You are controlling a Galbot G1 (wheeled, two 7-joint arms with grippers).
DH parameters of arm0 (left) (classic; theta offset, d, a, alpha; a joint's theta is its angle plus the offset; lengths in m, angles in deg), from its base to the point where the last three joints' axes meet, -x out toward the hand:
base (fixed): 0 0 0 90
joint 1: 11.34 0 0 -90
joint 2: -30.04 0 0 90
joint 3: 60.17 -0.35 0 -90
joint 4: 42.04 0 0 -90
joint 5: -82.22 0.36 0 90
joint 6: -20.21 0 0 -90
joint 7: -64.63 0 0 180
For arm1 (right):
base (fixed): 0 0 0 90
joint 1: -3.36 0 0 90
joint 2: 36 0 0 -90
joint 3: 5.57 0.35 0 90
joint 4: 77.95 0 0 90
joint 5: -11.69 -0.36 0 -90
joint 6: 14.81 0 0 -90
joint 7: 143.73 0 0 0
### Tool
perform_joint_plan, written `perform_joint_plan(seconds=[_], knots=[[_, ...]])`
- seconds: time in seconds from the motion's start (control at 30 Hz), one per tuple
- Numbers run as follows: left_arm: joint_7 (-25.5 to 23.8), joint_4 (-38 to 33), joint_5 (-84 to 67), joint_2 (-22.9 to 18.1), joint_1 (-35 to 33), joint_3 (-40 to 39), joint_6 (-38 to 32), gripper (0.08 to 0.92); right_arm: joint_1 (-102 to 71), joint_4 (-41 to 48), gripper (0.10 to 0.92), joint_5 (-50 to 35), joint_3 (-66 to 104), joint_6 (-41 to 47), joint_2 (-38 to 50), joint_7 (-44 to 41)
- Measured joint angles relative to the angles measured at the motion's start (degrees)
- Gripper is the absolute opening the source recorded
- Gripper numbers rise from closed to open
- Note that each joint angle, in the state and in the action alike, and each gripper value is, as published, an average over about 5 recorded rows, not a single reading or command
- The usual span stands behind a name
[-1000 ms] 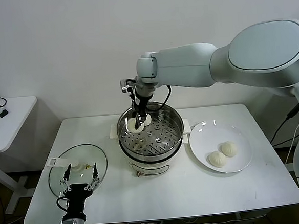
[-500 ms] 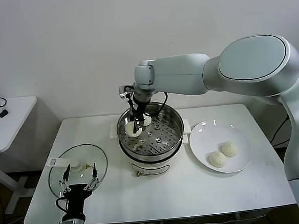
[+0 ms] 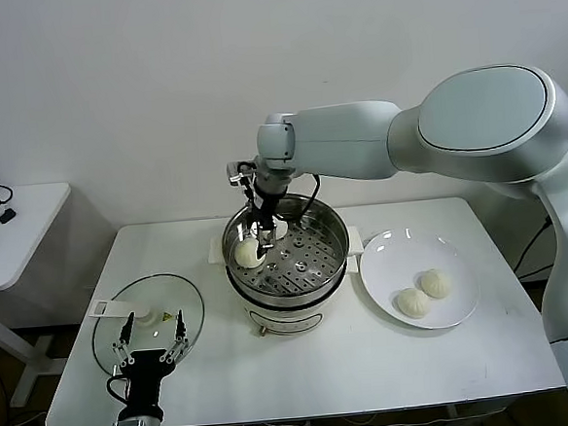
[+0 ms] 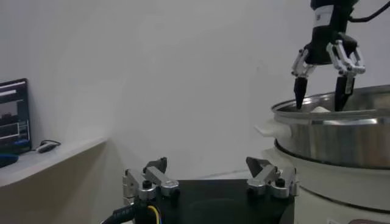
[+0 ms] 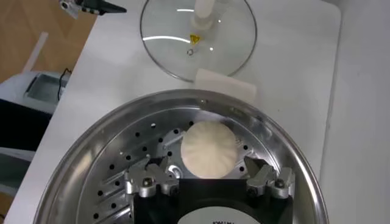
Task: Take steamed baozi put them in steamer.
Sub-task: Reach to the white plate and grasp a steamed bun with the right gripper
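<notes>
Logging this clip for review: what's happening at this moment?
The right gripper hangs inside the steamer with its fingers open, right over a baozi lying on the perforated tray by the left wall. A second bun shows beside the gripper, partly hidden. Two more baozi wait on the white plate to the robot's right. The left gripper sits idle and open near the table's front edge, by the glass lid lying flat on the table.
</notes>
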Motion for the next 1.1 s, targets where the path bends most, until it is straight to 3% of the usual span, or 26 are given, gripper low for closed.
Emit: perform_joint_plan(seconds=[0.43,1.1], knots=[[-0.03,-0.30,0.56,-0.32,-0.24,-0.49,0.27,0.823,7.25,-7.50,0.823,1.23,-3.11,-1.14,7.03,-2.44],[0.25,-0.49,1.28,-0.27,-1.18,-0.89,0.00,0.823,17.42,-20.79,0.823,8.27,-10.71,-5.08,25.26,-5.83]])
